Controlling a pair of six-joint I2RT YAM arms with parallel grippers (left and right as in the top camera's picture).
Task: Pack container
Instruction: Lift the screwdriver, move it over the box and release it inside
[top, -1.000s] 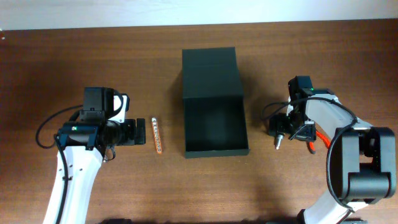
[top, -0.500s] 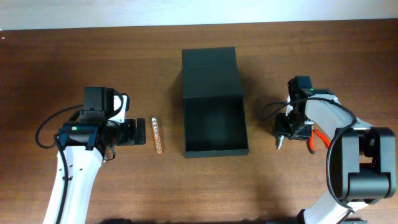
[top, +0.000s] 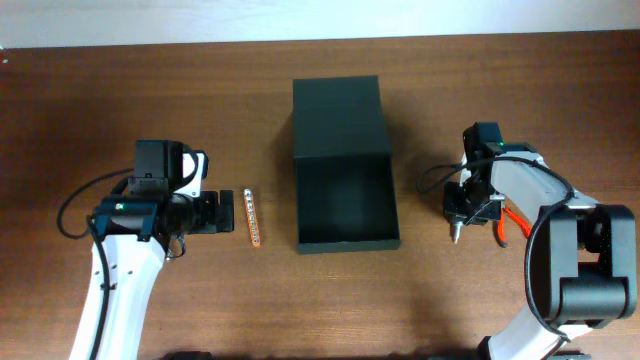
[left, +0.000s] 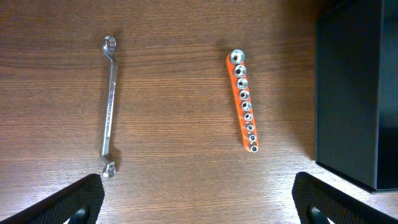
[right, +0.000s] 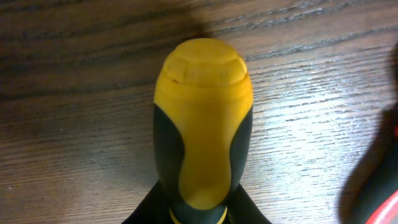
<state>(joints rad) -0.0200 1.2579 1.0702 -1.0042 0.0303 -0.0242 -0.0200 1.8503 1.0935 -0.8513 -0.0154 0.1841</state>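
At the table's right side, my right gripper (top: 468, 208) is clamped on the yellow-and-black handle of a screwdriver (right: 202, 124). Its metal tip points toward the near edge, and a red-handled tool (top: 503, 226) lies just beside it on the wood. The step in hand, as I judge it, is carrying the screwdriver to the box. To do that well I should lift it clear of the red handles, keep it level, cross the near side wall with room to spare, and let go low over the floor so it does not bounce. The dark green container (top: 345, 200) sits at mid-table between my arms and appears to hold nothing yet. My left gripper (left: 198, 190) hangs with its fingers wide apart and empty, above a silver wrench (left: 109, 106) and an orange socket rail (left: 244, 102) that lies near the box's left wall. Farthest off, the lid (top: 336, 115) lies folded open and flat on the table (top: 100, 100).
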